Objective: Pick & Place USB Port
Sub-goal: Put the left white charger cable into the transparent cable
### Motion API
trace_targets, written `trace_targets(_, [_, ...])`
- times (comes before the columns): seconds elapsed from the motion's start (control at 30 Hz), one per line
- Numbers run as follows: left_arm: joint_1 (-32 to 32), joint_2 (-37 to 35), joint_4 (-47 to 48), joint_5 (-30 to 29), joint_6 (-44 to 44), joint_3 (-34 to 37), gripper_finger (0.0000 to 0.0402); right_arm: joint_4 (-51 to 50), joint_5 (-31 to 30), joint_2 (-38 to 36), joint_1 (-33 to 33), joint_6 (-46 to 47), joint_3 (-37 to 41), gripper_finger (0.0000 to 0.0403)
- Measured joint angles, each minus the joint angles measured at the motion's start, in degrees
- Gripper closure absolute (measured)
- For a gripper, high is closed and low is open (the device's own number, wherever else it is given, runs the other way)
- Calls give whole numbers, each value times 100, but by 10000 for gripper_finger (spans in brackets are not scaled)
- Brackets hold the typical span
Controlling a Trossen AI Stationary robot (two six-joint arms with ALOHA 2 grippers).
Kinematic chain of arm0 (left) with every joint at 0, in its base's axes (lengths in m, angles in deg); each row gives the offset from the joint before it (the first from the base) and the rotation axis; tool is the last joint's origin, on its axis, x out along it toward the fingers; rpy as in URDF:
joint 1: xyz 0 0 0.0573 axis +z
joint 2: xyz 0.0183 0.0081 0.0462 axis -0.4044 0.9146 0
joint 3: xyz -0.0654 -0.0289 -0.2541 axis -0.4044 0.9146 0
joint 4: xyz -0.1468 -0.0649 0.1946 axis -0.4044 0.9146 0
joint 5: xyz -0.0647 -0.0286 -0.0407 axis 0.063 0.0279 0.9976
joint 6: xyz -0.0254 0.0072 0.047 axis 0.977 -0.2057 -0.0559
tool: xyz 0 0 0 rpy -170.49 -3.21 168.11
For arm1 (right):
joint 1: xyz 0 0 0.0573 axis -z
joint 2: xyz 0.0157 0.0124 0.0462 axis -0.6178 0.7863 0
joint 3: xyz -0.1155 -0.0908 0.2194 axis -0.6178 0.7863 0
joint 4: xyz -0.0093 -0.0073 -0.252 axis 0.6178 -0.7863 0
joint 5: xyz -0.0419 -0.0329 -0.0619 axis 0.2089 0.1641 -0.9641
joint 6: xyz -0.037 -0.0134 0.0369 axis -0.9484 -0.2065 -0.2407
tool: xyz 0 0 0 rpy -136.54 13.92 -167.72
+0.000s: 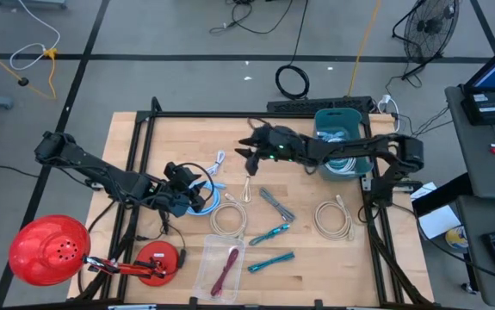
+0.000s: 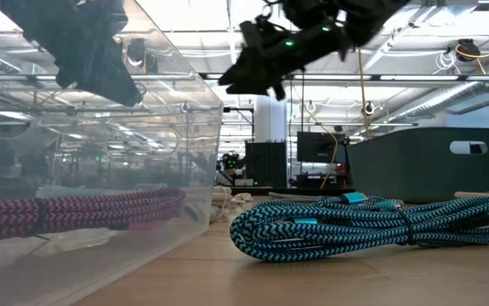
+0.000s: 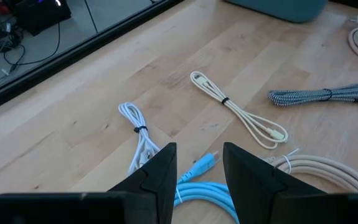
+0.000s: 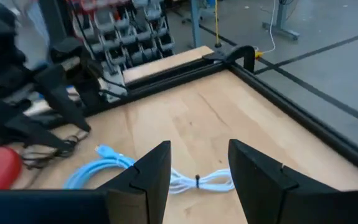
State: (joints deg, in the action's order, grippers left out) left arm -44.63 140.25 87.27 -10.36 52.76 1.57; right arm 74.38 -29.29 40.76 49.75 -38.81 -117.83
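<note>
Several bundled USB cables lie on the wooden table. My left gripper (image 1: 187,196) hangs part open well above a light-blue cable (image 3: 205,190), which shows between and below its fingers. Beside that cable lie a white cable (image 3: 137,132) and a thin cream one (image 3: 241,113). My right gripper (image 1: 250,148) is part open and high over the table's far middle, reaching out from the right past the teal bin (image 1: 343,138). In its wrist view the white cable (image 4: 198,182) lies below its fingers, and the light-blue cable (image 4: 98,172) farther off.
Cream coils (image 1: 227,220) (image 1: 333,220), a grey braided cable (image 1: 275,203) and two teal cables (image 1: 273,234) (image 1: 271,261) lie mid-table. A clear box (image 1: 219,267) near the front edge holds a magenta cable (image 2: 74,212). A red lamp (image 1: 49,250) stands at the front left.
</note>
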Motion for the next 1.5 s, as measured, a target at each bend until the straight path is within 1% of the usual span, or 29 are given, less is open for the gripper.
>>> trace_targets(0.07, [0, 2, -7, 10, -22, -2, 270, -620, 42, 250, 4, -219, -493, 252])
trace_targets(0.13, [0, 2, 2, 66, -31, -2, 270, -944, 350, 517, 23, -613, -930, 252])
trace_targets(0.23, [-23, 1, 31, 105, -45, -2, 270, -1341, 973, 809, 88, -1431, -1340, 252])
trace_targets(0.37, [-85, 2, 28, 109, -64, -4, 270, -1898, 2181, 989, 288, -2532, -1567, 252])
trace_targets(0.43, [-112, 1, 31, 111, -88, -4, 270, -2203, 2703, 1045, 406, -2734, -1632, 252])
trace_targets(0.5, [-106, 1, 33, 109, -105, -4, 270, -2389, 2935, 1157, 498, -2748, -1751, 252])
trace_targets(0.57, [-93, 2, 16, 101, -170, -4, 270, -2596, 2930, 1257, 540, -2813, -1850, 255])
trace_targets(0.73, [34, 0, -11, 104, -217, -4, 270, -3321, 2360, 1627, 483, -3163, -2220, 267])
trace_targets(0.8, [51, 0, -7, 109, -215, -4, 270, -3544, 2294, 1745, 439, -3259, -2371, 272])
trace_targets(0.97, [49, 0, -7, 153, -198, -4, 270, -3547, 2221, 1945, 344, -3365, -2665, 283])
trace_targets(1.07, [50, 0, 24, 160, -145, -4, 270, -3497, 2204, 1937, 330, -3314, -2700, 286])
trace_targets(1.13, [50, 0, 71, 126, 25, -4, 270, -3490, 2051, 1928, 309, -3208, -2671, 286])
trace_targets(1.23, [128, 7, 259, -274, 392, -4, 270, -3580, 1760, 1868, 249, -2974, -2618, 285])
trace_targets(1.3, [316, 71, 308, -558, 490, -4, 270, -3556, 1766, 1798, 182, -2837, -2615, 284])
trace_targets(1.37, [608, 88, 331, -570, 397, -2, 270, -3486, 1771, 1740, 86, -2737, -2626, 282])
trace_targets(1.5, [1442, 220, 128, -45, -28, -4, 270, -3485, 1775, 1764, -122, -2424, -2621, 283])
